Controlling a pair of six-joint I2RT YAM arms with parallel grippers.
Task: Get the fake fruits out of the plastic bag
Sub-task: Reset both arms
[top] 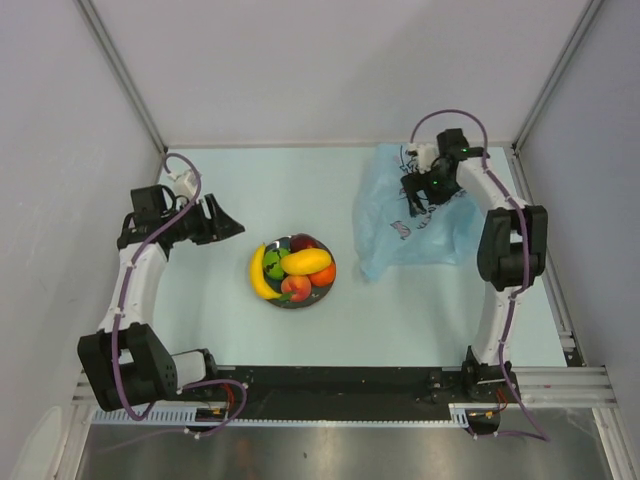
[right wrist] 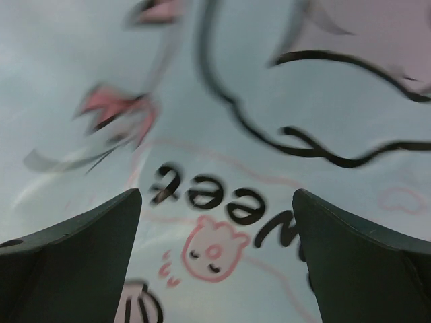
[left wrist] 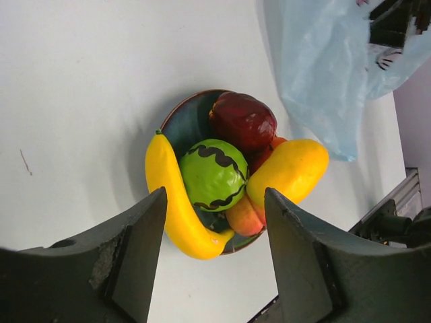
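Your right gripper point(top: 420, 195) hangs over the plastic bag point(top: 400, 235) in the upper right of the overhead frame, jaws spread wide and holding nothing. The fake fruits point(top: 295, 270) sit piled on the plate point(top: 300, 304) at centre, so probe the bag gently for any lump before lifting clear. The left gripper point(top: 228, 222), partly open and empty, hovers at the left. The right wrist view shows smooth printed film – no bulge – which the overhead view cannot resolve.
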